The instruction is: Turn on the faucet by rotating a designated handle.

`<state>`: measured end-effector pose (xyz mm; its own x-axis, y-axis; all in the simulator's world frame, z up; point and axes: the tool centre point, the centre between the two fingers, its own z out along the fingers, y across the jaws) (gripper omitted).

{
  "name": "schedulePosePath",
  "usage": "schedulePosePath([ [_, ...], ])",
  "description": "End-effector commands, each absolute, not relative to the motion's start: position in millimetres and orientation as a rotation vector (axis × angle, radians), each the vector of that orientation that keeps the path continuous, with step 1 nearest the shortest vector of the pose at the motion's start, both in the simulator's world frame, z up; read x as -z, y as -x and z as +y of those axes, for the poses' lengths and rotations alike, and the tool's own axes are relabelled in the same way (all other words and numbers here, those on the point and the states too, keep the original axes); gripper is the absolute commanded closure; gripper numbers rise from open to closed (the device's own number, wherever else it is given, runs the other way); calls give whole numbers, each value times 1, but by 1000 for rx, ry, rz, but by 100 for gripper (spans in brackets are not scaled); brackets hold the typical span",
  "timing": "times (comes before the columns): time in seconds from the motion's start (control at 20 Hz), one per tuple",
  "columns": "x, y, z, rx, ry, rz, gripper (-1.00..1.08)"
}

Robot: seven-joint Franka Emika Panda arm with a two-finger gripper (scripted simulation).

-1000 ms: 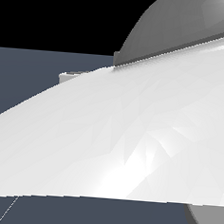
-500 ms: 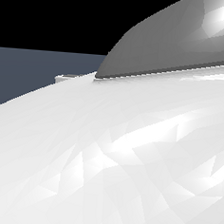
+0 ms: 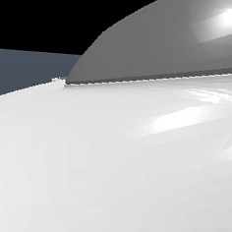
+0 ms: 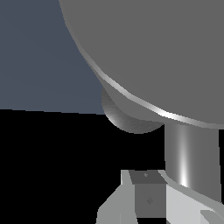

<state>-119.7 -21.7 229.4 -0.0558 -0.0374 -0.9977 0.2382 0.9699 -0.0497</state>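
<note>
White hand against shiny handle

white arm fills the exterior view, hiding most of the faucet.

White robot arm fills most of the exterior view, very close, glossy with highlights. On it, a grey rounded joint cover rises at upper right. Blue-grey floor strip at left; black above.
</note>
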Motion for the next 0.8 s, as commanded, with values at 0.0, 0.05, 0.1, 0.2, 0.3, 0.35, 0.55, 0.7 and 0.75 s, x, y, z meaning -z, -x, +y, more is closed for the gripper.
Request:
schedulePosePath([
  [0.0, -242, 111, 13, 151, -124, 1605, 108],
  [0.05, -243, 110, 16, 148, -123, 1603, 108],
  [0.1, -244, 110, 19, 145, -123, 1601, 108],
  [0.2, -247, 109, 26, 139, -123, 1597, 108],
  [0.3, -249, 107, 32, 133, -123, 1594, 108],
  [0.35, -251, 107, 35, 129, -123, 1592, 108],
  [0.55, -256, 105, 48, 117, -122, 1585, 108],
  [0.7, -260, 103, 58, 108, -122, 1579, 108],
  [0.75, -261, 102, 61, 105, -121, 1577, 108],
])
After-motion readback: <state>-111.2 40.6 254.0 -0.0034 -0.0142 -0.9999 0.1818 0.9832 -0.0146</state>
